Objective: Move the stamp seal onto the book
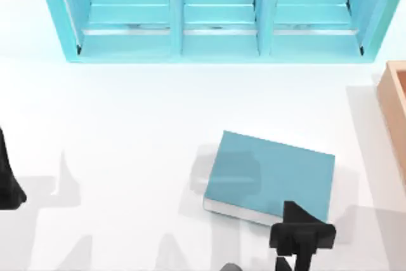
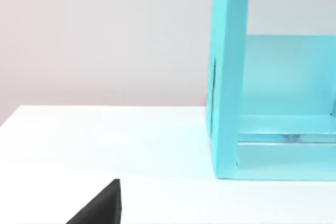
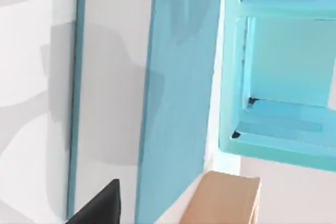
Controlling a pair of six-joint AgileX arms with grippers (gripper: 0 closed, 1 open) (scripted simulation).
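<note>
Over the table from above: the cyan shelf unit (image 1: 216, 30) runs along the 12 o'clock edge and the wooden box (image 1: 394, 106) pokes in at 3 o'clock. The teal book (image 1: 273, 169) lies flat toward 5 o'clock of the white table (image 1: 127, 131), its white page edges facing 6 o'clock. The right gripper (image 1: 299, 231) hangs over the book's 5 o'clock corner, covering it, and I cannot tell whether it is clenched or released. The left gripper (image 1: 7, 185) sits parked at the 9 o'clock edge, its grip just as unreadable. The stamp seal? I cannot place it from up here; it may be hidden beneath that right gripper.

Left wrist view now: bare table, the shelf unit's end panel and a dark wedge of the gripper at the frame edge.

Right wrist view: the book's cover and page edges run close past the camera, with the shelf unit beyond. A tan block-like shape (image 3: 226, 198) sits close in. It could be the seal or a corner of the wooden box; I cannot tell which.

Risks, as I judge them: the gripper is over the book's corner, not its middle. A seal let go there could land half off the edge, tip and drop to the table. A small upright stamp topples easily, so any tilt at release would knock it over. And a descent at this spot could clip the cover and shove the book.
</note>
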